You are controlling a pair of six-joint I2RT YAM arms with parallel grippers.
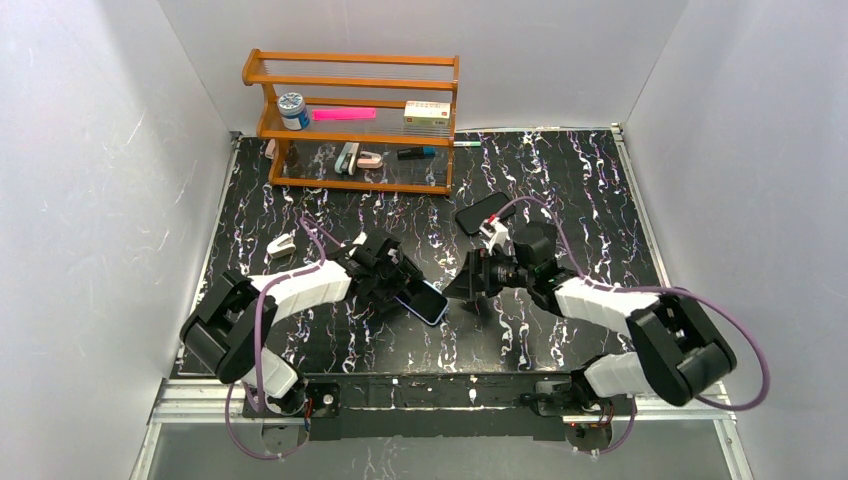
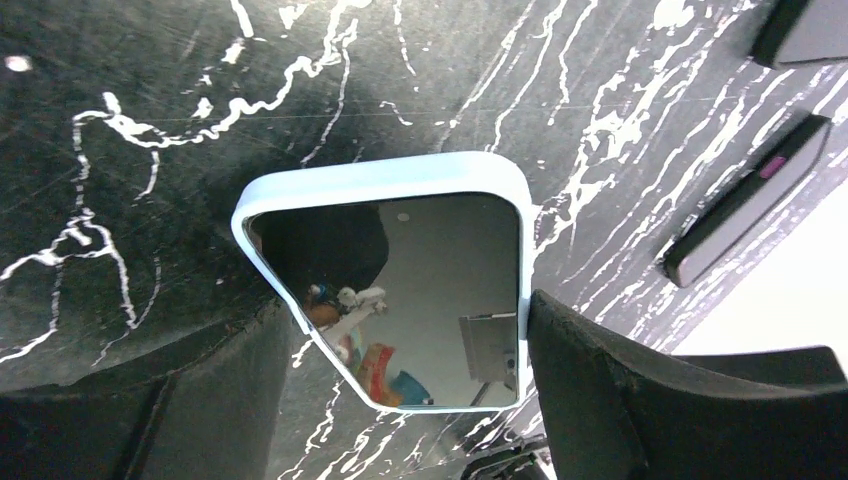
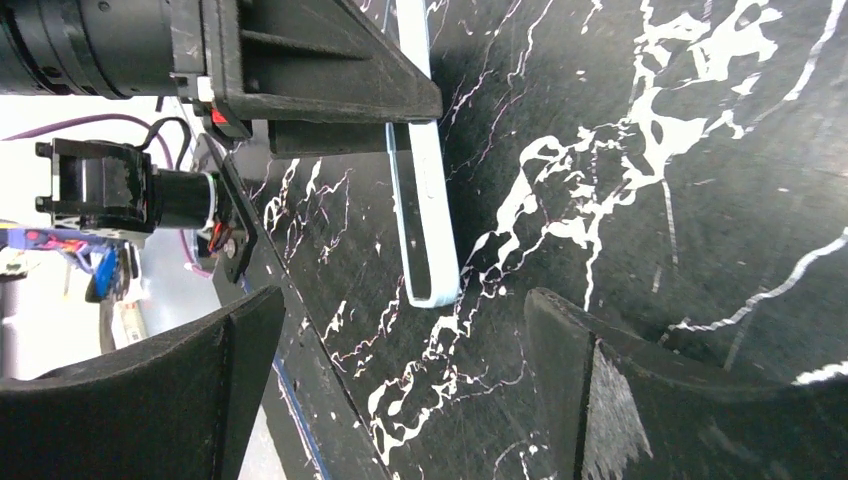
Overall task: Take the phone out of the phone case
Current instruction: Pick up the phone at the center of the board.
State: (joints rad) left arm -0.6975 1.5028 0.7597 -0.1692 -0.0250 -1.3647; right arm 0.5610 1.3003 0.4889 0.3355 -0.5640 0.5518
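Observation:
The phone in its light blue case (image 1: 422,301) lies low over the table's middle. My left gripper (image 1: 397,285) is shut on the case's long edges. In the left wrist view the glossy screen (image 2: 420,290) faces the camera, with a finger (image 2: 640,400) against the case rim on each side. My right gripper (image 1: 464,290) is open and empty, just right of the phone and pointing at it. In the right wrist view the case's end (image 3: 428,250) shows edge-on ahead of the open fingers (image 3: 640,400), not touching them.
A second black phone (image 1: 480,212) lies behind the right gripper. A wooden shelf (image 1: 352,120) with small items stands at the back. A small white object (image 1: 280,243) lies at the left. White walls enclose the black marbled table (image 1: 560,180).

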